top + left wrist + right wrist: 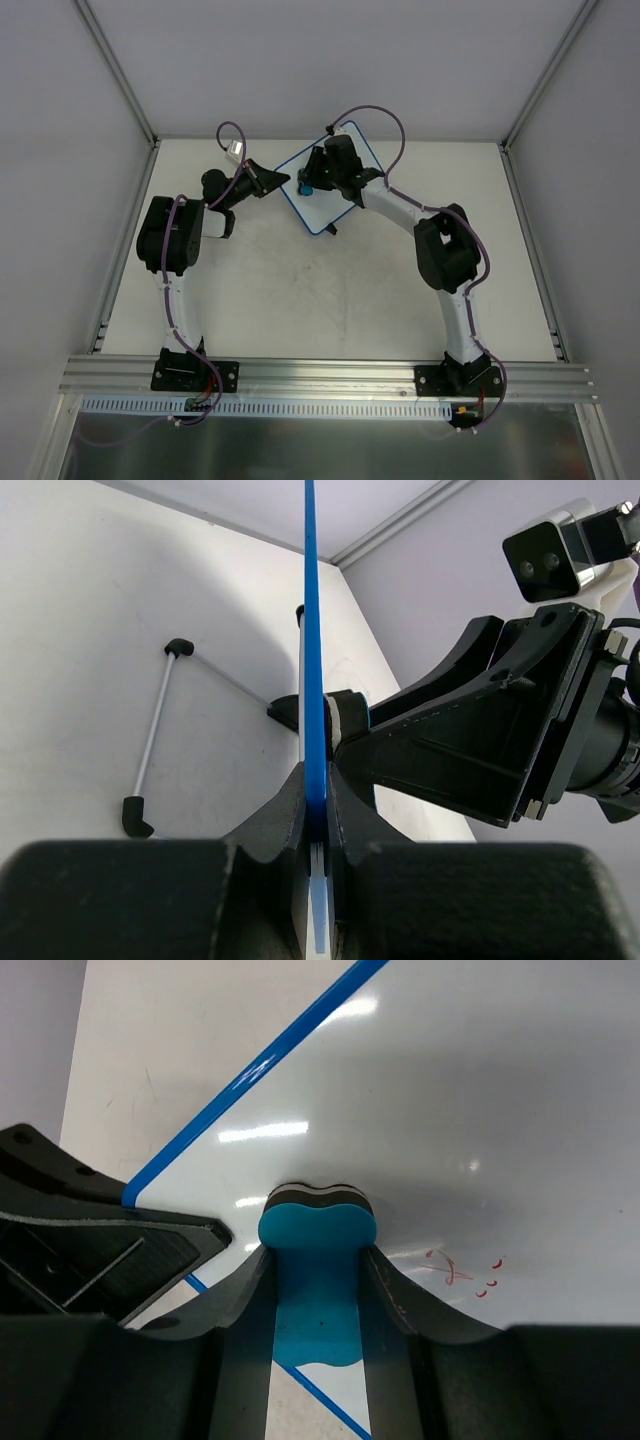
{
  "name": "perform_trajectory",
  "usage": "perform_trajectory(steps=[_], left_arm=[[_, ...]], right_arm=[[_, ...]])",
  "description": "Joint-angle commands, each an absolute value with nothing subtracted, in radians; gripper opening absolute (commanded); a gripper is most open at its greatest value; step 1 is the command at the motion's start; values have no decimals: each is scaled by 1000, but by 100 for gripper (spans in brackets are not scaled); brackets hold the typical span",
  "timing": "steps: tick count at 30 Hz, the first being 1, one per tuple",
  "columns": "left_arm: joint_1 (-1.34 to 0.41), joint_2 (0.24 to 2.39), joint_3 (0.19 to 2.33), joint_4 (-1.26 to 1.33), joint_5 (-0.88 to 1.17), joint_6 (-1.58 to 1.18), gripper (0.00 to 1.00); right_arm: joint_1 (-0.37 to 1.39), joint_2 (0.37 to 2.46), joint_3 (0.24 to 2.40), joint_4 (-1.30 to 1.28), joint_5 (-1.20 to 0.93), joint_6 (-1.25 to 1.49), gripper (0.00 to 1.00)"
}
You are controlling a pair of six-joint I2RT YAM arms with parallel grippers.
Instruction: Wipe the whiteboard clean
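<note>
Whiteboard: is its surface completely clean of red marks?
No, a few small red marks show on the whiteboard just right of the blue eraser.

Reaching from the near edge with the white-and-black left arm (172, 300), elbow folded outward (upper joint block bulging left), forearm turned rightward. Pinching with the black two-finger left gripper (316, 785), jaws closed on the thin blue frame of the small white whiteboard (311, 630). Arching up and leftward with the white-and-black right arm (458, 320), wrist tilted down. Clamping a small teal eraser block (318, 1225) in the black right gripper (318, 1260), dark pad pressed flat against the board's face.
</note>
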State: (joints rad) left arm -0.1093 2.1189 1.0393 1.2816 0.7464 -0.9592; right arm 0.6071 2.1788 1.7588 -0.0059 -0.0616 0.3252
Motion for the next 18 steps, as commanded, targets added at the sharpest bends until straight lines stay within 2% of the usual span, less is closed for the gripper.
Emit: perform_trajectory(steps=[1,9,18], left_arm=[[-135,2106,1049,1681,861,-965,0],[-135,2103,1048,1681,861,-963,0],[-133,2102,1045,1681,861,-962,0]], right_arm=[[612,2241,1687,-170,115,429,0],[600,2198,1594,-229,262,548,0],[574,2191,1575,-294,290,592,0]])
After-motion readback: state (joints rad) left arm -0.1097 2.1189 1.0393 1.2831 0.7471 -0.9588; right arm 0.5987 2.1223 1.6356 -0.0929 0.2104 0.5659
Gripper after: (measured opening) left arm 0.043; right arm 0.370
